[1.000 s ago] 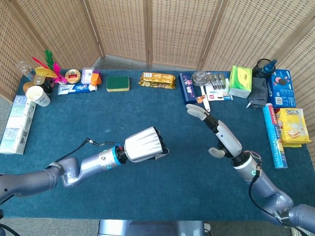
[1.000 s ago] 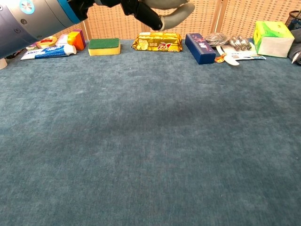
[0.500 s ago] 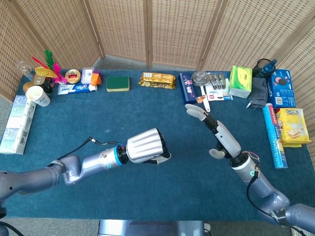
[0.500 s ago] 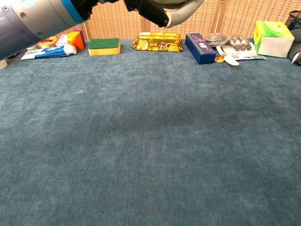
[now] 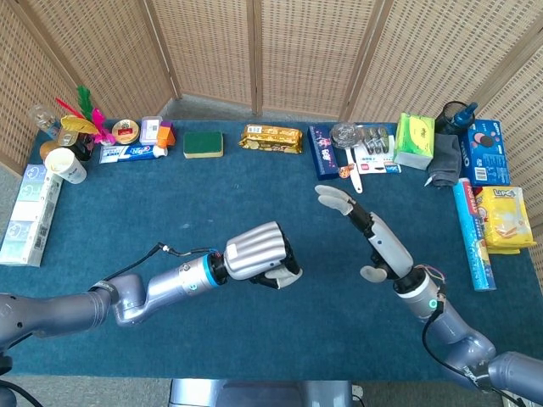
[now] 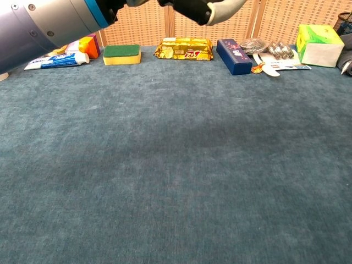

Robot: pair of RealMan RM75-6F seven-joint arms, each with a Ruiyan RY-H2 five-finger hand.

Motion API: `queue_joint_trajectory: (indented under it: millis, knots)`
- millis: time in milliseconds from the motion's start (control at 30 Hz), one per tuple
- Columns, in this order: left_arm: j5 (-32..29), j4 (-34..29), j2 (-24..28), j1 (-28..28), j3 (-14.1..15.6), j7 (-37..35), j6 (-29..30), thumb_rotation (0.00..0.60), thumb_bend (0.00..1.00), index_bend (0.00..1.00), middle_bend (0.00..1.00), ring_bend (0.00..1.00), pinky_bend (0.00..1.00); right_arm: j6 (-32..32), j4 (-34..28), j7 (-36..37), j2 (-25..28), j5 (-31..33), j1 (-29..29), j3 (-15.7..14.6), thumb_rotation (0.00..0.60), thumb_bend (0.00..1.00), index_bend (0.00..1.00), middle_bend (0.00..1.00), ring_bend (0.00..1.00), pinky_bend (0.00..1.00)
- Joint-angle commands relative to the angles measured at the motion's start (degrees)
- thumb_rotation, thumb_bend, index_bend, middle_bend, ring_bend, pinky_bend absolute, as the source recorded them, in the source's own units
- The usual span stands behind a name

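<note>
In front of me stands a table (image 5: 254, 195) covered edge to edge in deep teal-blue felt, its nap a little mottled in my chest view. Behind its far edge rises a folding screen (image 5: 305, 51) of woven light-brown wicker panels set in pale wooden frames, angled so that it wraps round both far corners. Between the screen's feet and the table I see a strip of grey floor (image 5: 212, 106). The light is bright and even, throwing only soft shadows on the felt.
</note>
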Motion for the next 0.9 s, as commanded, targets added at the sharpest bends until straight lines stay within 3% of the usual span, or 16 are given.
queue_joint_trajectory:
  millis: [33,367,900]
  knots:
    - [-0.3,-1.2,0.3,-0.1,-0.2,0.1,-0.3,0.600,0.62,1.00,1.00,1.00,1.00,-0.1,-0.1,-0.3,-0.5,-0.1,0.6,0.3,0.000,0.00,0.04,0.02,0.00,0.02]
    - [-0.6,-5.6,2.3,0.1,-1.1,1.9,-0.1,0.600,0.63,1.00,1.00,1.00,1.00,0.7,-1.2,-2.5,-1.2,-0.3,2.3,2.1,0.000,0.00,0.04,0.03,0.00,0.02]
    - [-0.5,-12.6,7.4,0.6,-2.4,6.2,-0.6,0.600,0.63,1.00,1.00,1.00,1.00,5.1,2.2,-6.7,-4.8,-0.4,3.2,4.3,0.000,0.00,0.06,0.04,0.00,0.03]
